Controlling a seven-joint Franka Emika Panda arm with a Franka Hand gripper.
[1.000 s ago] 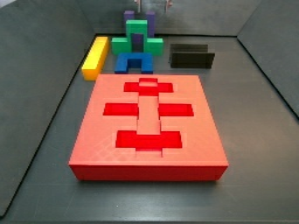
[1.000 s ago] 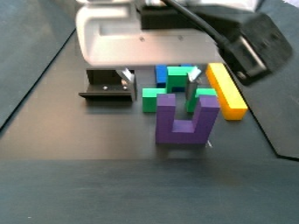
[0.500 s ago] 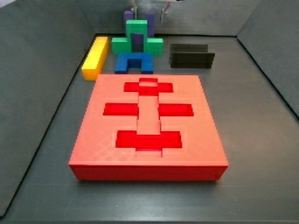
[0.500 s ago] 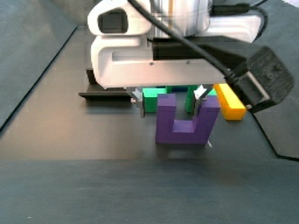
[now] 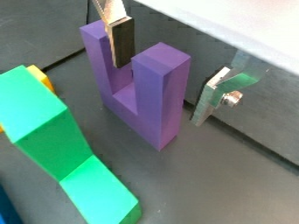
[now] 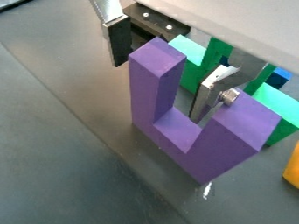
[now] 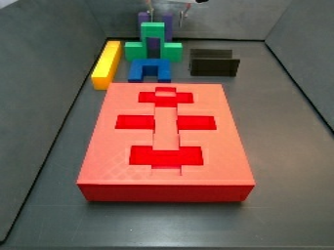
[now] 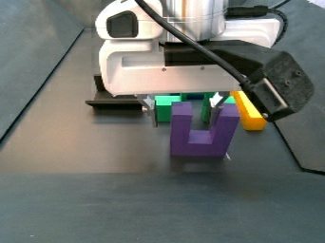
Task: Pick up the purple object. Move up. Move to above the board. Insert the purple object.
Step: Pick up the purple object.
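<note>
Between the claw's (image 6: pixel 167 67) spread fingers: purple object (image 6: pixel 194 125).

Dark floor (image 7: pixel 294 195) carries board (image 7: pixel 98 156), blocks, fixture (image 7: pixel 214 64); gripper (image 8: pixel 191 102) above.

The claw (image 8: pixel 195 106) has been brought down over the purple object (image 8: pixel 200 132) since a second ago, its body now filling the frame's upper middle.

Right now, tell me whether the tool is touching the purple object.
Apart, on one side at least. In a wrist view the tool straddles one prong of the purple object, and dark floor shows between that prong and one finger.
</note>
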